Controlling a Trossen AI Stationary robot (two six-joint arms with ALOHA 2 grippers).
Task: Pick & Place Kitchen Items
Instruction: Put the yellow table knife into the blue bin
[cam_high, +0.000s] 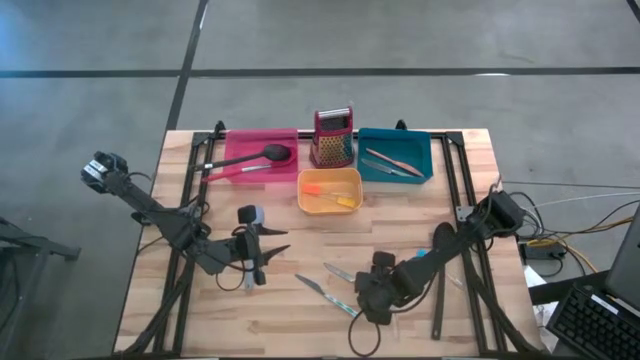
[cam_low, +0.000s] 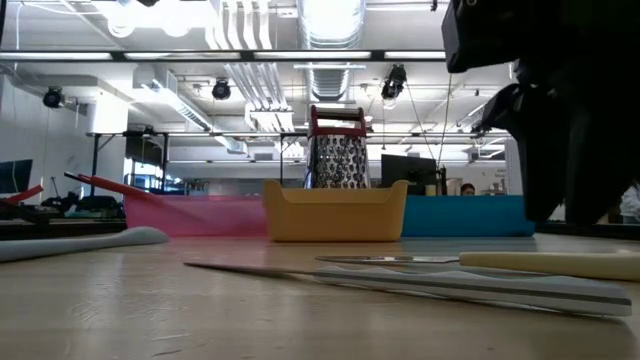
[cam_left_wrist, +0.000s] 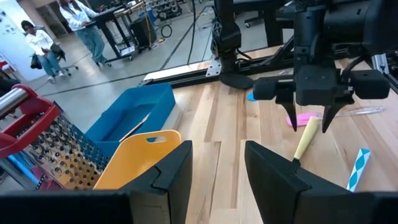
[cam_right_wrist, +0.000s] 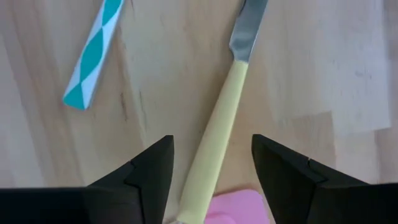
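A knife with a pale yellow handle (cam_right_wrist: 217, 137) lies flat on the wooden table, also seen in the left wrist view (cam_left_wrist: 306, 138). My right gripper (cam_right_wrist: 211, 168) is open just above it, pointing down, one finger on each side of the handle, touching nothing. Beside the knife lie a teal-and-white patterned handle (cam_right_wrist: 93, 56) and a pink piece (cam_right_wrist: 233, 208). My left gripper (cam_left_wrist: 217, 168) is open and empty at the table's left middle (cam_high: 262, 250), facing the right gripper (cam_left_wrist: 309, 87).
At the far edge stand a pink tray (cam_high: 240, 140) holding a black spoon (cam_high: 275, 153), an upright red box grater (cam_high: 333, 138) and a teal tray (cam_high: 418, 150) holding slim utensils. A yellow tray (cam_high: 330, 178) with orange pieces stands in front. People stand in the room beyond.
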